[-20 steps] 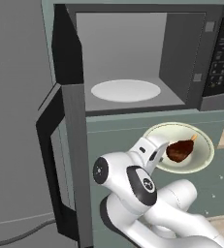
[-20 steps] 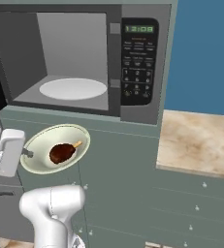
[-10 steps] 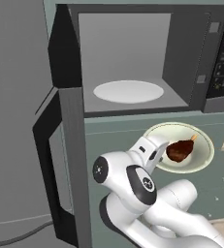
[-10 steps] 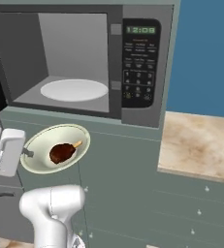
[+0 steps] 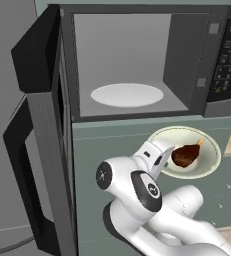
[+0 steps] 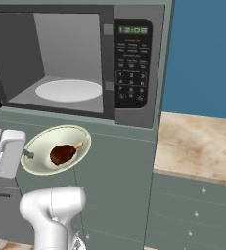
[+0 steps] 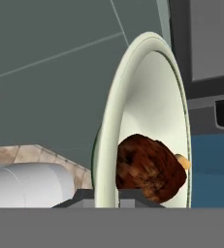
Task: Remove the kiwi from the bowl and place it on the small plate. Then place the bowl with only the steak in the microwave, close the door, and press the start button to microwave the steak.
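Holding the bowl (image 5: 207, 150) by its rim w/ my gripper (image 7: 106, 196), fingers pinched on either side of the edge. Steak (image 5: 186, 154) sits inside the bowl, bone end poking up toward the far rim. Bowl hangs in front of the grey-green cabinet (image 6: 119, 176), just below the microwave (image 6: 85, 63) opening. Microwave door (image 5: 42, 115) swung wide to the left; white turntable (image 5: 127, 94) bare inside. Keypad (image 6: 131, 63) on the right side, clock lit. Beyond, to the right, a stone counter (image 6: 197, 144) against a blue wall (image 6: 202, 53).
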### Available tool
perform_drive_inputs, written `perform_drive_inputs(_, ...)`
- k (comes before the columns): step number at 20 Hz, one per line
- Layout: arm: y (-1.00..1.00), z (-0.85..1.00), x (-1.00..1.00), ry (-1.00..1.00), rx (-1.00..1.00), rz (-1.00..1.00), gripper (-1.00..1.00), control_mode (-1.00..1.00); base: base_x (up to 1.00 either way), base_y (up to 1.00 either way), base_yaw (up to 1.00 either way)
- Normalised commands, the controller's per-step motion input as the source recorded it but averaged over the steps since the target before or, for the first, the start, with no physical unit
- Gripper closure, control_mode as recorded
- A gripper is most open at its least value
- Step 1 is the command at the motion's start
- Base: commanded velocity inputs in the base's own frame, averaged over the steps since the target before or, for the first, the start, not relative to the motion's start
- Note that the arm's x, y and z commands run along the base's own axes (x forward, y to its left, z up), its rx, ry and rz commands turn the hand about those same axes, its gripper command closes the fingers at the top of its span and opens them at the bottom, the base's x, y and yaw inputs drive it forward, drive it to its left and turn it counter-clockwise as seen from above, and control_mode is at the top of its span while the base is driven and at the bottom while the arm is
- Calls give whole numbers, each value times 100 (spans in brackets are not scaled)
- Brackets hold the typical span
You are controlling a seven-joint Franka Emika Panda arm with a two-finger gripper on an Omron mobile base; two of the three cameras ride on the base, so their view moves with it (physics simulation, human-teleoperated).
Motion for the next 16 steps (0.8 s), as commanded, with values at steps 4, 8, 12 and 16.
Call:
perform_drive_inputs(4, 0, 0, 0, 0, 0, 0, 100, 100, 19, 0, 0)
perform_drive_inputs(8, 0, 0, 0, 0, 0, 0, 100, 100, 2, -3, 0)
perform_drive_inputs(12, -7, 2, 0, -2, 3, 4, 100, -100, 0, -4, 0)
perform_drive_inputs(16, -11, 67, 0, -21, 0, 19, 100, -100, 0, 0, 0)
